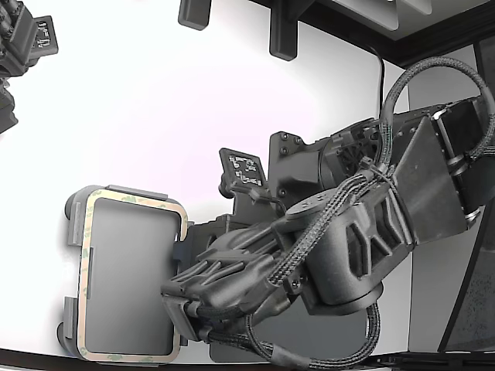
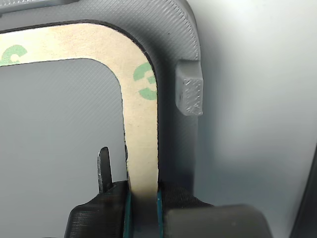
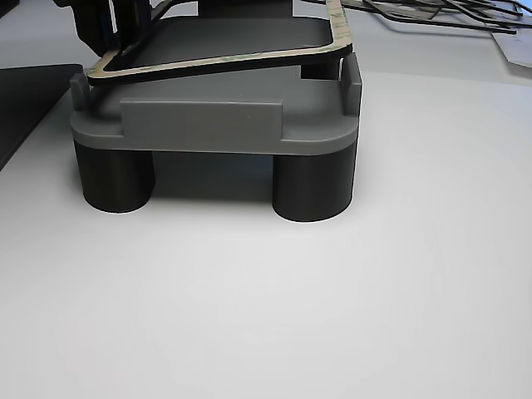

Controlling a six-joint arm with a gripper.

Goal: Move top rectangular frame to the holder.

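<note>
Wrist view: gripper (image 2: 142, 198) pinched on the frame's (image 2: 141, 124) strip, near a corner. Frame sits over the holder (image 3: 208, 125), tilted, gripped end lower, not seated flat. Holder stands on dark round legs (image 3: 312, 187) on the table (image 3: 332, 316).
</note>
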